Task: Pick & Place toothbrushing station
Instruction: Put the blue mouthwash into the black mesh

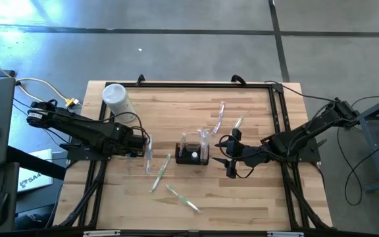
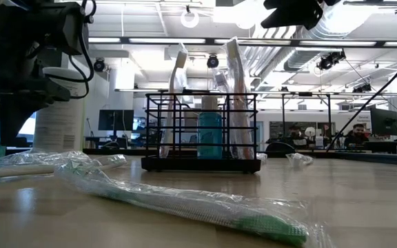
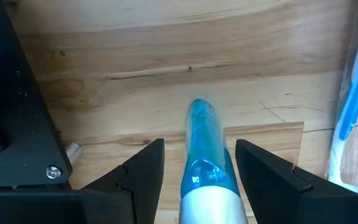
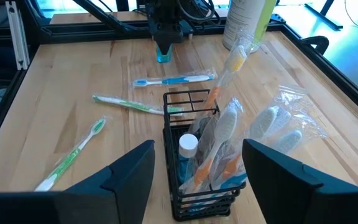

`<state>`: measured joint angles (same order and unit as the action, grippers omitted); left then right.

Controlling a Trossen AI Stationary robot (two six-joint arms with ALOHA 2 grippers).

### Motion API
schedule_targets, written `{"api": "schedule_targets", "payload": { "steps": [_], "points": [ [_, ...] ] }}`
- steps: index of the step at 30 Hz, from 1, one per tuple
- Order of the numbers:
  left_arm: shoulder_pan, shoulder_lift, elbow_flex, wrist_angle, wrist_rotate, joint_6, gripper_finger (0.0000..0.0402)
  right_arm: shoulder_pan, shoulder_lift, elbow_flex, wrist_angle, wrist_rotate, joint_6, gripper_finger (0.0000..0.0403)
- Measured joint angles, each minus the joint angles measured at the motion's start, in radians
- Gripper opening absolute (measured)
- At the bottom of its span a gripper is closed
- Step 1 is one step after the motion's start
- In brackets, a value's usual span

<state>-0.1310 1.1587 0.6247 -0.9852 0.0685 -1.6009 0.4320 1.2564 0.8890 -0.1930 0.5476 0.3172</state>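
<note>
1. High view: the toothbrushing station (image 1: pixel 193 154), a small black wire caddy, sits near the middle of the worktop (image 1: pixel 242 197), at about 9 o'clock from the right pincer (image 1: pixel 230 158) and just beside it.
2. The right pincer's fingers stand apart and empty, facing the caddy. In the right wrist view the caddy (image 4: pixel 199 168) lies between the two fingers.
3. The left pincer (image 1: pixel 143 141) hovers at about 9 o'clock from the caddy, well apart from it. Its fingers are part open around a blue-and-silver bottle (image 3: pixel 205 155), which points down at the wood.
4. Handling, as a judgement: the caddy looks light and rigid, an open wire frame. It holds wrapped toothbrushes (image 4: pixel 225 134) and a small blue bottle (image 4: pixel 187 152), so it is top-heavy and could tip if pulled low.
5. A hold on a top rail or end wall seems safest; the crinkly wrappers are slippery and best avoided.
6. The caddy stands upright, open side up. Its long axis seems to run roughly 3 to 9 o'clock in the high view.
</note>
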Motion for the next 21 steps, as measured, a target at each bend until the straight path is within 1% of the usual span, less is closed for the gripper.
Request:
{"api": "schedule_targets", "payload": {
  "steps": [6,9,12,18,19,21],
  "points": [
    [0.000,0.000,0.000,0.002,0.005,0.000,0.0193,0.000,0.000,0.000,0.000,0.000,0.000,0.0235],
    [0.000,0.000,0.001,0.010,0.005,0.000,0.0183,0.000,0.000,0.000,0.000,0.000,0.000,0.0235],
    [0.000,0.000,0.001,0.024,0.003,0.000,0.0157,0.000,0.000,0.000,0.000,0.000,0.000,0.0235],
    [0.000,0.000,0.002,0.024,0.000,0.000,0.0086,0.000,0.000,0.000,0.000,0.000,0.000,0.0235],
    [0.000,0.000,0.002,0.024,0.000,0.000,0.0079,0.000,0.000,0.000,0.000,0.000,0.000,0.0235],
    [0.000,0.000,0.002,0.024,0.000,0.003,0.0078,0.000,0.000,0.000,0.000,0.000,0.000,0.0235]
  ]
}}
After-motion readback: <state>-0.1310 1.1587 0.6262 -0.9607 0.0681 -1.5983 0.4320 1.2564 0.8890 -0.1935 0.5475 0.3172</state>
